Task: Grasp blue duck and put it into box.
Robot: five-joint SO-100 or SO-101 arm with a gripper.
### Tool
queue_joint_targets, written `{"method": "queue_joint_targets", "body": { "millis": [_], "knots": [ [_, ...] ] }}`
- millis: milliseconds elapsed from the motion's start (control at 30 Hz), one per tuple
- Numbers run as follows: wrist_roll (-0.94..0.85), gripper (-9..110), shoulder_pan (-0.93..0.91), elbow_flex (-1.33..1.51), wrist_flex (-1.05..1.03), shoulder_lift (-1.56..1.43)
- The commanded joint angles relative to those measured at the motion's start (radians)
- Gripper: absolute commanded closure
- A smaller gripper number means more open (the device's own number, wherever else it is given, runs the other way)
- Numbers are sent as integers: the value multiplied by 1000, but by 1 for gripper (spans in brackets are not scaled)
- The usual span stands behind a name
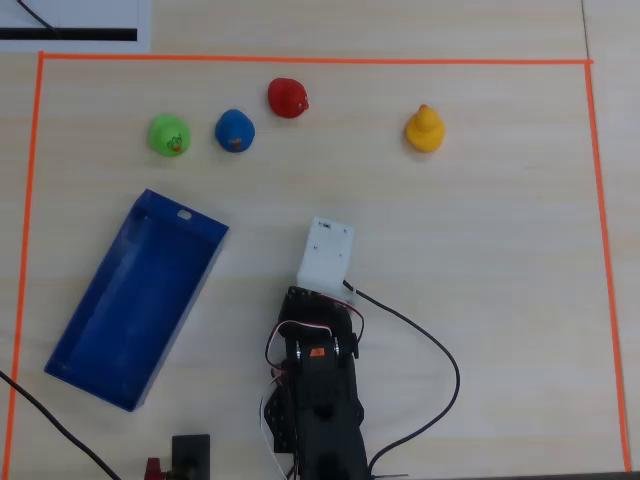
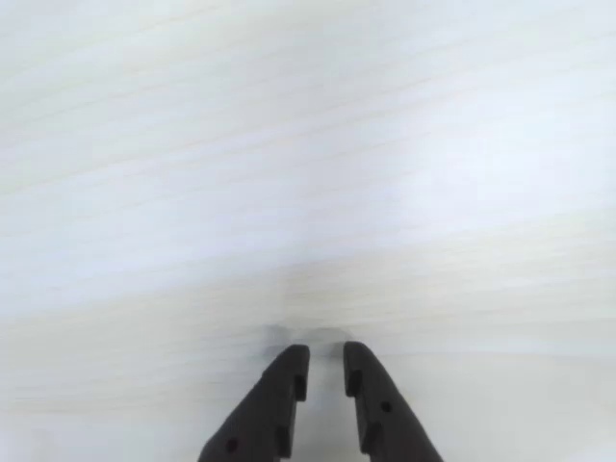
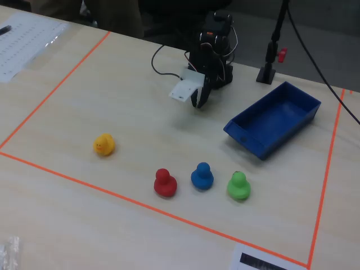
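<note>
The blue duck (image 1: 234, 130) stands on the pale wooden table between a green duck and a red duck; it also shows in the fixed view (image 3: 202, 176). The blue box (image 1: 130, 300) is an open, empty rectangular tray lying at an angle, seen in the fixed view (image 3: 275, 121) too. My gripper (image 2: 325, 354) hovers low over bare table with its black fingers nearly together, a narrow gap between them, and holds nothing. In the fixed view the gripper (image 3: 199, 101) hangs close to the arm's base, far from the ducks. In the overhead view the white camera housing (image 1: 326, 250) hides the fingers.
A green duck (image 1: 169, 135), a red duck (image 1: 288, 98) and a yellow duck (image 1: 425, 128) stand along the far side. Orange tape (image 1: 300, 60) frames the work area. A black cable (image 1: 445, 350) loops beside the arm's base. A black stand (image 3: 270, 62) rises behind the box.
</note>
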State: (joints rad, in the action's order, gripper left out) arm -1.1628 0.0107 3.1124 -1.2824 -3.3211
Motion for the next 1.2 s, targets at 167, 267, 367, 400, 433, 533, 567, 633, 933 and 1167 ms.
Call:
{"method": "queue_joint_targets", "body": {
  "millis": [167, 267, 367, 400, 433, 533, 567, 633, 933, 1167],
  "knots": [
    [-5, 100, -8, -3, -21, 9],
    [-5, 100, -6, -3, -21, 9],
    [-5, 100, -6, -2, -21, 9],
    [-5, 100, -6, -2, -21, 9],
    [-5, 100, -6, -2, -21, 9],
    [-25, 101, -5, -2, -21, 9],
    [-26, 101, -5, -2, -20, 9],
    [-28, 101, -5, -2, -20, 9],
    [-44, 99, -31, -308, 206, 514],
    [80, 73, 49, -856, 204, 1000]
  ]
}}
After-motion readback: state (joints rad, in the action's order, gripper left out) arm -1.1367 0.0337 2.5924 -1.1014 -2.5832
